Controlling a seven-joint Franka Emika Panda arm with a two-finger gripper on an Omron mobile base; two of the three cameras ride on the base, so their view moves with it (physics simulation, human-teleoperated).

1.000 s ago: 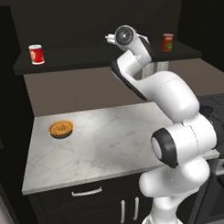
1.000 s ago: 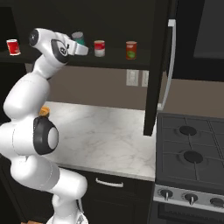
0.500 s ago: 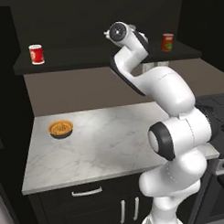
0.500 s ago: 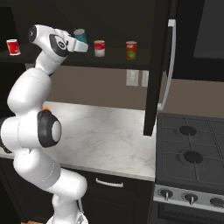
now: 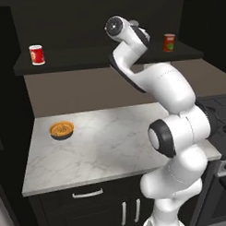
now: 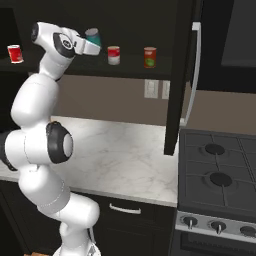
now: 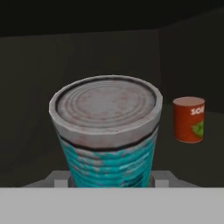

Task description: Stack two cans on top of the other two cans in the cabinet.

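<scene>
Arm raised, teal can (image 7: pixel 107 131) clamped

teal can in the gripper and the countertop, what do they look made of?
Teal can: likely metal. Dull grey lid with pressed concentric rings and a raised rim, ribbed wall under a worn, speckled teal label. Matte, slightly rusty look.

Countertop: looks like marble or a stone lookalike. White with grey veining, smooth, faint sheen. Being a render, real stone versus laminate can't be told.
</scene>
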